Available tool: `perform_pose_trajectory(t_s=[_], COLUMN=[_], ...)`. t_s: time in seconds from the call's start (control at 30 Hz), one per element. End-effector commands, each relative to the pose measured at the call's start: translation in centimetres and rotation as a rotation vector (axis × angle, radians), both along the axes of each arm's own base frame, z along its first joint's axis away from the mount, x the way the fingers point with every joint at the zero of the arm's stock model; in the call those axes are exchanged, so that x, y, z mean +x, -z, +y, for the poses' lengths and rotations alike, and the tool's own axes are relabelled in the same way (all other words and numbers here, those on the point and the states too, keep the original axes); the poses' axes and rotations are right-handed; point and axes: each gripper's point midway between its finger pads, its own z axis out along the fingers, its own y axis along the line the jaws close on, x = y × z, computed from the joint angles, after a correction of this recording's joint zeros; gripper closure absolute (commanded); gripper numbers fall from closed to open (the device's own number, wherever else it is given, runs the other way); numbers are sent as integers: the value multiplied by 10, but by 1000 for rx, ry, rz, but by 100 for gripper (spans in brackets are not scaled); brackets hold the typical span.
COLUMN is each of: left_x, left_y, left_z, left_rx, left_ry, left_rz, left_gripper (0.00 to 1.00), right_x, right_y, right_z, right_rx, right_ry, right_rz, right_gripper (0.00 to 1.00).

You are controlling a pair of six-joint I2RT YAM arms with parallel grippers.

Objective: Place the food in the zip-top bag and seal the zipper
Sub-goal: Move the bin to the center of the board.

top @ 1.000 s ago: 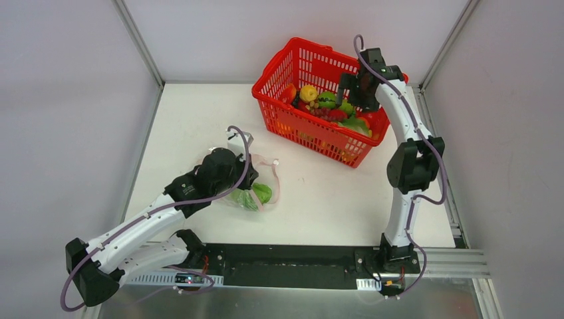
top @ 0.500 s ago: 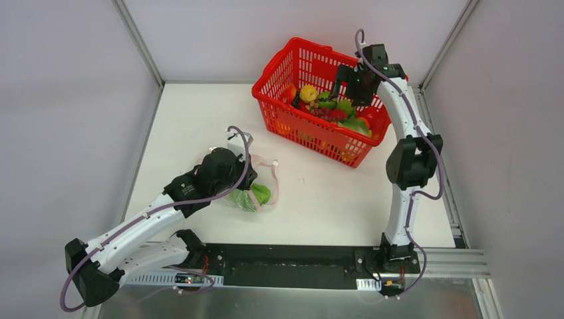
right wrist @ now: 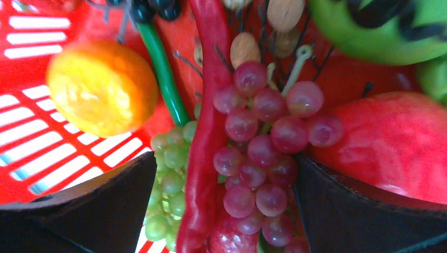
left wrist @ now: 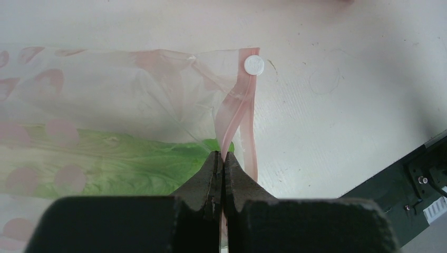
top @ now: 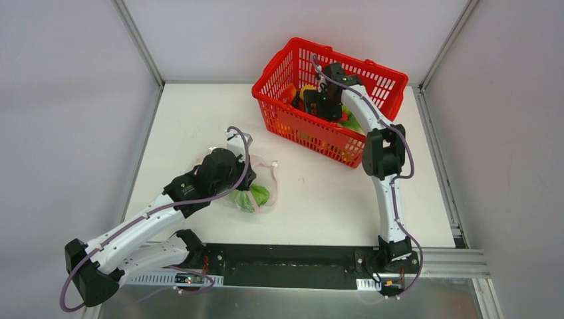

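The clear zip-top bag with pink spots lies on the white table, and the green cabbage is inside it. My left gripper is shut on the pink zipper strip at the bag's mouth, below a white slider. In the top view the left gripper covers part of the bag. My right gripper is open, low inside the red basket. Its fingers straddle red grapes and a red chilli. A yellow-orange fruit lies to the left and a round red fruit to the right.
The basket stands at the back right of the table, full of toy produce, including green grapes and a green piece. Its mesh walls surround the right gripper. Metal frame rails run along the table's sides.
The right arm swung left from the basket's right end and dropped into the middle of the basket, still open. The left gripper and bag have not moved.
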Motion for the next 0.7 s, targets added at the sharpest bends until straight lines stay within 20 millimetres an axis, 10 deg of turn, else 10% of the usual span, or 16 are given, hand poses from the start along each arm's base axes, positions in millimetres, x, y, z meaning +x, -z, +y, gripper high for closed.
perform_pose_trajectory(t_s=[0.0,0.43,0.67], left_x=[9,7,7], left_y=[-22,-21,-23], left_z=[2,12,23], left_rx=[-34,-21,-1], left_ry=[-31,-64,-95], left_rz=[-55,-67,-88], left_gripper=[100,100,100], right_x=[-45,-182,-158], right_y=[1,-10,-43], right_z=[6,55,49], right_rx=[-18,32,46], right_ry=[-131,-222,-31], right_rz=[88,141,-89], right_gripper=[1,1,1])
